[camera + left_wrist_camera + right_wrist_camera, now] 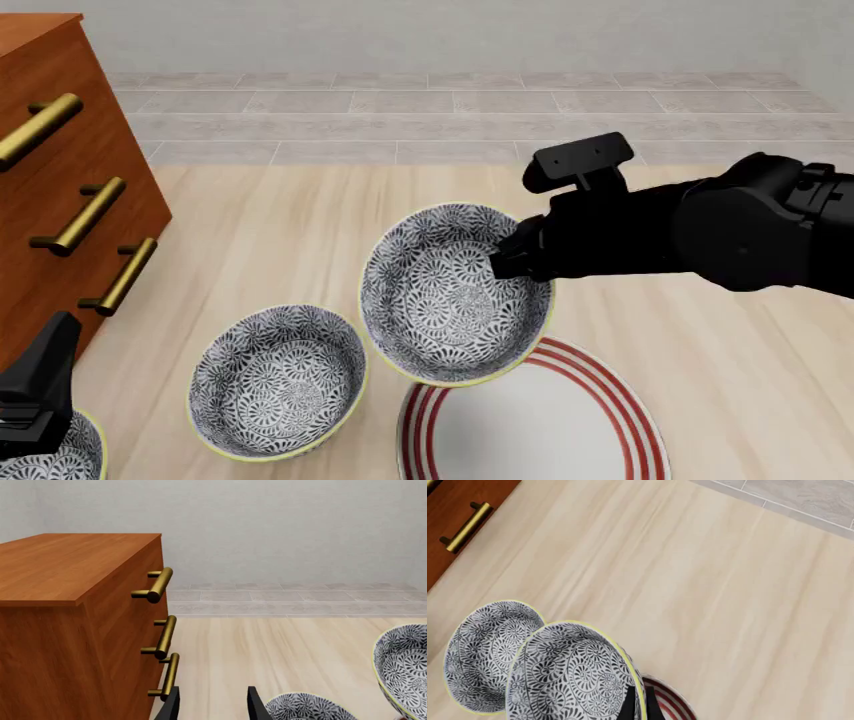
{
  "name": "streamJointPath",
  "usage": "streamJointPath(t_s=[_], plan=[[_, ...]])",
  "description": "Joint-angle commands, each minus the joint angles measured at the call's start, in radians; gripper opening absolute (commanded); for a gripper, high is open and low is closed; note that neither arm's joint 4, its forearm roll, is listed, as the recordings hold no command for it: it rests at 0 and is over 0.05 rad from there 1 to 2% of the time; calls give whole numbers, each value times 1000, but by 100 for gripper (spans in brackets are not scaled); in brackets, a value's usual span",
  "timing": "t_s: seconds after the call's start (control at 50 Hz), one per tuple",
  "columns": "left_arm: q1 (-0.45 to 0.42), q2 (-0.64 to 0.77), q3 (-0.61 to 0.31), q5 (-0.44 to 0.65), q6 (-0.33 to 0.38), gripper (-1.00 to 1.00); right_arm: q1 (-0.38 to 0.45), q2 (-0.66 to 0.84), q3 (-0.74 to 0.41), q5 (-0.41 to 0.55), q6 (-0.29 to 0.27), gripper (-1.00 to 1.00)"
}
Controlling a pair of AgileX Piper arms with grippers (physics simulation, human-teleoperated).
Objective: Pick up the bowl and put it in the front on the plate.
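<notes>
My right gripper [518, 262] is shut on the rim of the blue-and-white floral bowl [451, 295]. It holds the bowl tilted in the air, with the lower edge just above the far left rim of the white, red-ringed plate [587, 425]. The right wrist view shows the fingertips [628, 705] pinching the bowl [564, 675] at its yellow rim, with the plate [672, 702] peeking out underneath. My left gripper [40, 385] hovers open and empty at the front left; its fingers [169, 707] stand apart.
A second matching bowl [278, 382] sits on the table left of the plate, and a third [56, 458] lies at the front left corner under my left gripper. A wooden drawer cabinet [54, 180] with brass handles stands along the left side.
</notes>
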Motion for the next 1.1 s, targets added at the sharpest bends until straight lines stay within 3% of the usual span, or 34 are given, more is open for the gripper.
streamJointPath(t_s=[0.02,0.42,1.1], plan=[[0,0,0,0,0,100,2,-59,36,26,8,-100],[0,0,0,0,0,100,21,-148,79,101,23,-100],[0,0,0,0,0,100,14,-276,210,135,71,-100]])
